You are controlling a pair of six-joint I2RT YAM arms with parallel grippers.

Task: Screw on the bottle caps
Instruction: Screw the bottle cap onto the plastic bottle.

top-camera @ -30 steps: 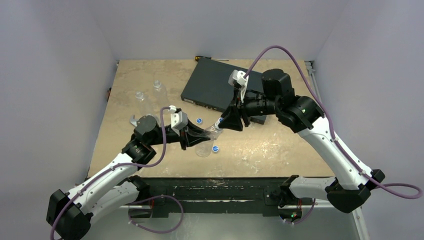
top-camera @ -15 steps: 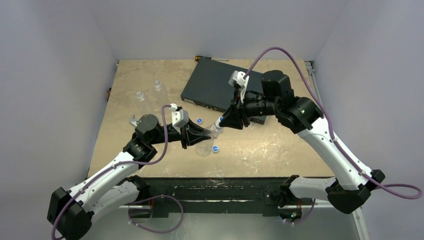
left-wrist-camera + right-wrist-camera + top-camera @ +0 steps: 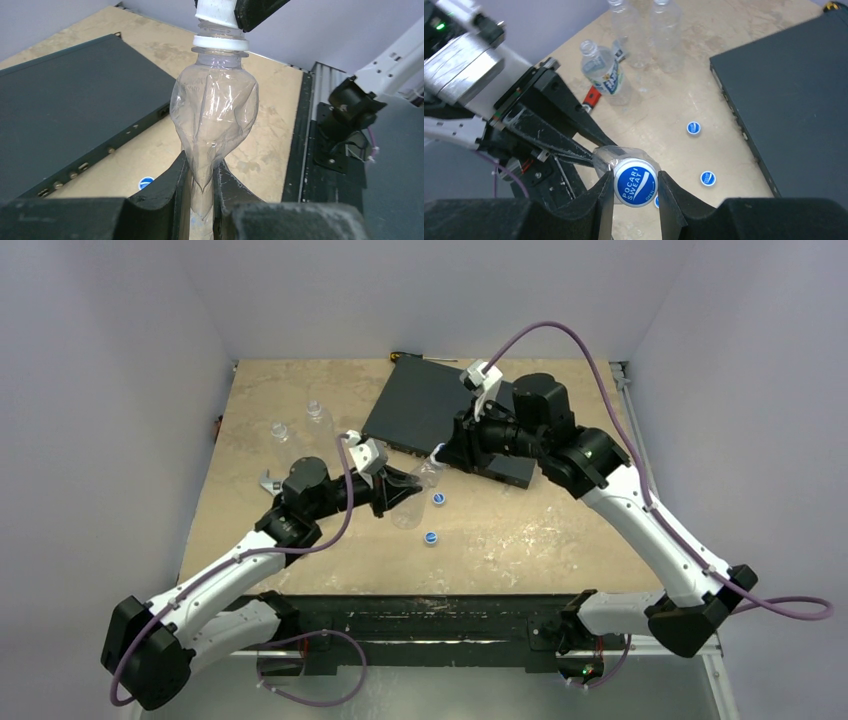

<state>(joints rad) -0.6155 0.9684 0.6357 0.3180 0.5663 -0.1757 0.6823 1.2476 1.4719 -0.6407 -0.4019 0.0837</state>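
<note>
Right wrist: right tool [image 3: 634, 189] is pressed onto a blue cap [image 3: 636, 181], one finger on each side. The cap sits on the neck of the held bottle [image 3: 606, 155].

Left wrist: left tool [image 3: 200, 200] pinches that bottle around the middle of its body, hard enough that the clear wall is creased inward. The bottle is lifted off the counter [image 3: 560, 540], between the two arms, just in front of the black box [image 3: 420, 415], with its neck pointing at the right tool.

A band of thread shows between the cap and the white collar ring [image 3: 220, 42], so my read is that the cap isn't fully down: first cap mid-screw. Can't tell whether it's threaded straight.

Left to do:
- three loose caps [image 3: 694, 128] lie flat on the counter near the box, one half hidden behind a right finger
- a labelled bottle [image 3: 606, 75] and two plain bottles [image 3: 669, 35] stand at the far left; the labelled one's mouth is open and the plain ones look uncapped too

Judgement: none finished, one of four in progress. The squashed body may twist under torque, so watch for the bottle slipping in the left tool.
</note>
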